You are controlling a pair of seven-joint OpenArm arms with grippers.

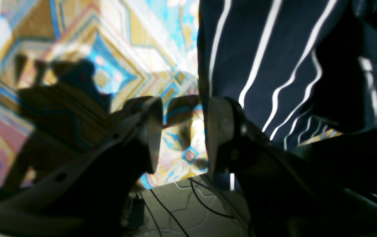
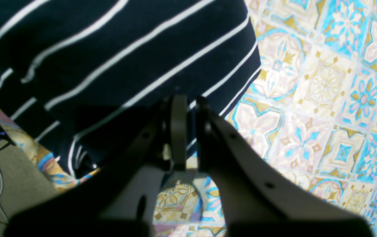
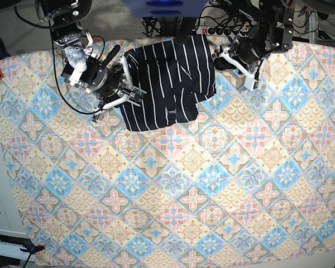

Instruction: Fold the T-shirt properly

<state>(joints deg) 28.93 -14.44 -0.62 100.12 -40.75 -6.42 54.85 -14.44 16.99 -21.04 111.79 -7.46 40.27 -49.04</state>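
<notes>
The dark navy short-sleeved cloth T-shirt with thin white pinstripes lies partly folded near the far edge of the desk, which is covered by a pastel floral-tile patterned tablecloth. In the base view the garment forms a rough, rumpled block, with its stripes running mostly from the far side toward the near side and a small pale label on its lower part. The right gripper sits at the shirt's edge on that view's left; in the right wrist view its jaws stand narrowly apart, almost together, right at the hem of the striped fabric, and whether a fold of cloth is pinched between them cannot be told. The left gripper is on the base view's right, just beside the shirt's other edge. In the left wrist view its jaws stand clearly apart with only patterned tablecloth showing in the gap, and the striped cloth lies immediately beside one finger without being clamped. Below the desk edge in both wrist views, a grey floor with thin dark cables is visible.
</notes>
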